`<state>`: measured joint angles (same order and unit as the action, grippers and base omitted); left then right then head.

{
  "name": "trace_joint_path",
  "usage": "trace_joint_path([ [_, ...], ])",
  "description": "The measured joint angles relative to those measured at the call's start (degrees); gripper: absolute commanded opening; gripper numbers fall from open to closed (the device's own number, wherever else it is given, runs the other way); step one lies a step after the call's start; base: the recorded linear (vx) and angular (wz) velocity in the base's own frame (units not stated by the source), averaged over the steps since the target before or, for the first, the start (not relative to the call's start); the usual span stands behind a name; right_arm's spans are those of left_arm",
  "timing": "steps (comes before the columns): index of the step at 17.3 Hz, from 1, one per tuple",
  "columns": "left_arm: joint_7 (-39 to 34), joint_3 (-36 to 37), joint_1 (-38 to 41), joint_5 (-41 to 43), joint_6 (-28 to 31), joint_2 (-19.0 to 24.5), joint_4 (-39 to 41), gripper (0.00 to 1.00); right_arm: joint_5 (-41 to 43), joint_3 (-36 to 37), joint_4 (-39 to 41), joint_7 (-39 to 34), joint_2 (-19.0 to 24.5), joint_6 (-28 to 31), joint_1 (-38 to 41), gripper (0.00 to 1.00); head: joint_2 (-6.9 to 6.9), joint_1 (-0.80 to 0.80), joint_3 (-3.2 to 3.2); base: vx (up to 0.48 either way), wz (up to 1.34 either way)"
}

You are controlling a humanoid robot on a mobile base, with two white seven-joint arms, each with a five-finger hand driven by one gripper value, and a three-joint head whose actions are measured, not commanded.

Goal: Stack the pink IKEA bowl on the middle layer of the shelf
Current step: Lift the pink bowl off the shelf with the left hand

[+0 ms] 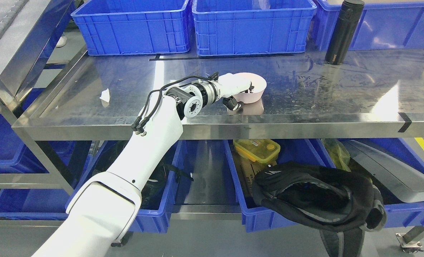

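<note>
White and jointed, the left arm reaches up from the lower left, its hand (235, 87) closed on the near rim of the pink bowl (255, 89) — thumb below, palm over the edge. That bowl rests on the steel shelf (340, 92), with blue bins (251, 26) and a black bottle (342, 32) behind it. Fingers inside the bowl are hidden.

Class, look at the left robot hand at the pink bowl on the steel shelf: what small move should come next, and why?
Probably lift slightly. The left robot hand already grips the pink bowl at its near rim, the bowl appears to rest on the steel shelf, and no second bowl is visible to stack on.
</note>
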<state>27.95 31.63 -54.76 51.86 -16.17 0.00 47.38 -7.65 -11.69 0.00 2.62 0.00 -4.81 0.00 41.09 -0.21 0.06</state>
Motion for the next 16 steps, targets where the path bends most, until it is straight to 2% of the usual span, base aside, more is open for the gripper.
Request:
trace_joint_path([
  [5,0.0,-3.9,1.1,0.0,-1.0,0.0,3.8,0.01,0.0,0.0,0.0,0.0,0.0,0.0,0.0,1.00,0.00,0.00,0.00,0.000,0.00],
  [10,1.1,-8.5,5.3,0.0,-1.6,1.5,12.9,0.01,0.0,0.0,0.0,0.0,0.0,0.0,0.0,1.00,0.00,0.00,0.00,0.000,0.00],
  [13,1.4,-12.2,9.5,0.0,-6.2,2.7,19.2,0.01,0.0,0.0,0.0,0.0,0.0,0.0,0.0,1.00,0.00,0.00,0.00,0.000,0.00],
  [16,3.0,-16.5,13.3,-0.3,-14.9,3.5,24.0,0.01,0.0,0.0,0.0,0.0,0.0,0.0,0.0,1.00,0.00,0.00,0.00,-0.004,0.07],
])
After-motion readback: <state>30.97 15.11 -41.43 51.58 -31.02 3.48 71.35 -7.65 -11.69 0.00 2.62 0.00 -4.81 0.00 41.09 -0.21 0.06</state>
